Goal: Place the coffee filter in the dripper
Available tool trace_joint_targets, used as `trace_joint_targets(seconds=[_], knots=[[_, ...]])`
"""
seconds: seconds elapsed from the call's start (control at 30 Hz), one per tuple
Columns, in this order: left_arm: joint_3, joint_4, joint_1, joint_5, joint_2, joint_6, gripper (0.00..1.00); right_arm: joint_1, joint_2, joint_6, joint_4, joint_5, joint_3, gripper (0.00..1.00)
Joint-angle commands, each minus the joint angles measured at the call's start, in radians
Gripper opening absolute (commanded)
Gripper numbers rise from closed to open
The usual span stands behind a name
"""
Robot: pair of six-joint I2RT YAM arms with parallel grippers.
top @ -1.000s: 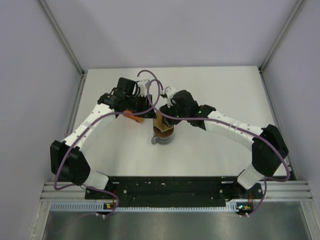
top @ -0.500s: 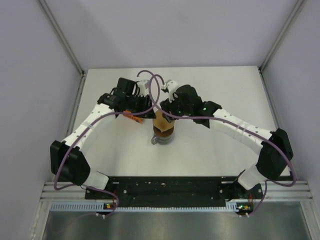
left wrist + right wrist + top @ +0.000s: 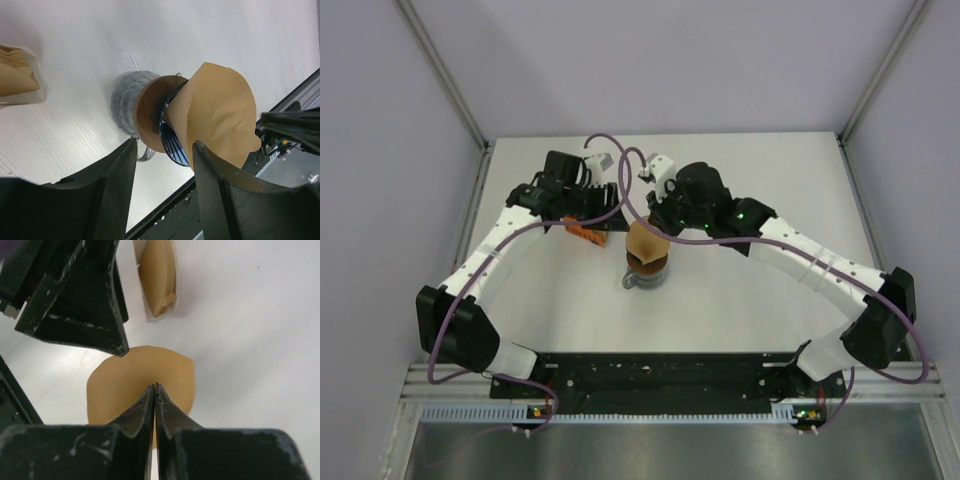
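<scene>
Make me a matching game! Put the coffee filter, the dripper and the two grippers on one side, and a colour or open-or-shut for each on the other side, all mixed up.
Column one:
1. coffee filter
2. dripper
3. left gripper
4. right gripper

Column two:
a. blue, with ribs
b. jaws shut
c. tan paper
d. jaws open

Right pairs: 1-c, 2-a, 3-d, 4-b.
</scene>
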Motion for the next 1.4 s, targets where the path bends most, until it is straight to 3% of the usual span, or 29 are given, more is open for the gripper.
trace_joint_targets(seconds=[0.0, 0.27, 0.6, 1.23, 1.37], knots=[[0.020, 0.023, 0.038, 0.033, -0.053, -0.070, 0.54, 0.040, 0.076, 0.025, -0.093, -0.033, 0.040, 0.00], [-0.055, 0.046, 0.093, 0.072, -0.072, -0.207, 0.54, 0.089, 0.271, 0.070, -0.256, 0.062, 0.172, 0.00], [-0.123, 0.067, 0.130, 0.122, -0.081, -0.293, 0.52, 0.090, 0.446, 0.160, -0.303, 0.102, 0.225, 0.00], [-0.190, 0.152, 0.096, 0.177, -0.058, -0.354, 0.55, 0.089, 0.590, 0.231, -0.303, 0.182, 0.222, 0.00], [-0.186, 0.172, 0.093, 0.157, -0.035, -0.362, 0.51, 0.089, 0.601, 0.228, -0.308, 0.183, 0.215, 0.00]])
